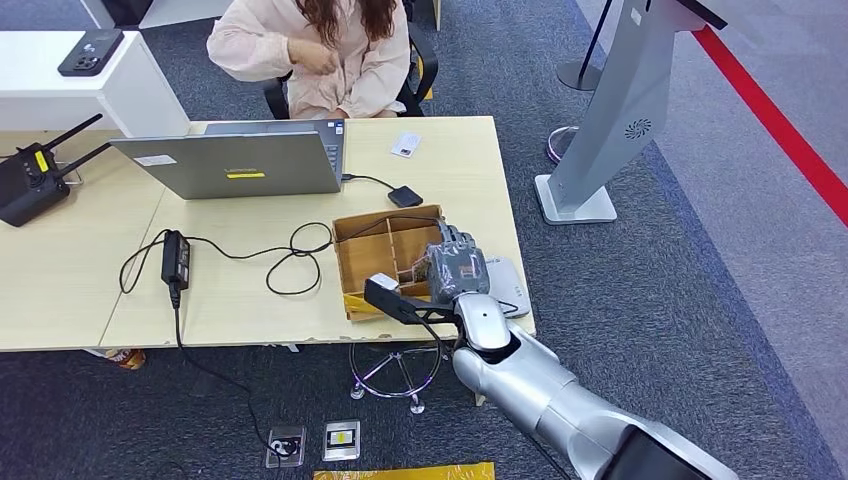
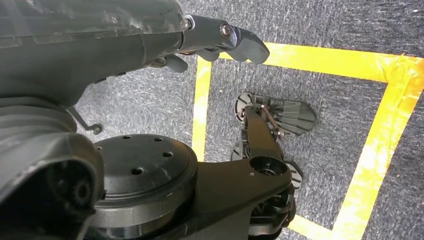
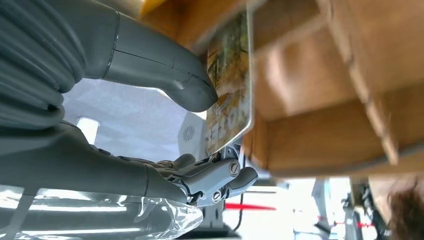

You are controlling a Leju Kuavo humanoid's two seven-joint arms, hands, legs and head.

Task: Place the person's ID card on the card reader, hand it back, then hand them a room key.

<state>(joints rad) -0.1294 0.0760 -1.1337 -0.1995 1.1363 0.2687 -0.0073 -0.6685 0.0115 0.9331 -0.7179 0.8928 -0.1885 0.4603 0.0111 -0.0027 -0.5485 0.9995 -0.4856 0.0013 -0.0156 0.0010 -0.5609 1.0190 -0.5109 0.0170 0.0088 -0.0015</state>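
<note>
left hand [image 2: 220,42] hanging over carpet with yellow tape, fingers open, nothing held | laptop [image 1: 240,160] near table's far edge, yellow label unreadable | white card [image 1: 405,144] at far right edge before person [image 1: 320,50] | right hand [image 1: 455,268] over wooden divided box [image 1: 385,260] at front right corner, pinching room key [image 3: 230,85], yellow-brown printed card, writing unreadable

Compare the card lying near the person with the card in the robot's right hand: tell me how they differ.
The white card lies flat on the table's far edge, untouched; the printed card is pinched in the right robot hand over the wooden divider box. The white card looks plain and pale with a small mark; the printed card carries a busy yellow-green picture, seen in the right wrist view. Both are thin, rectangular cards.
</note>
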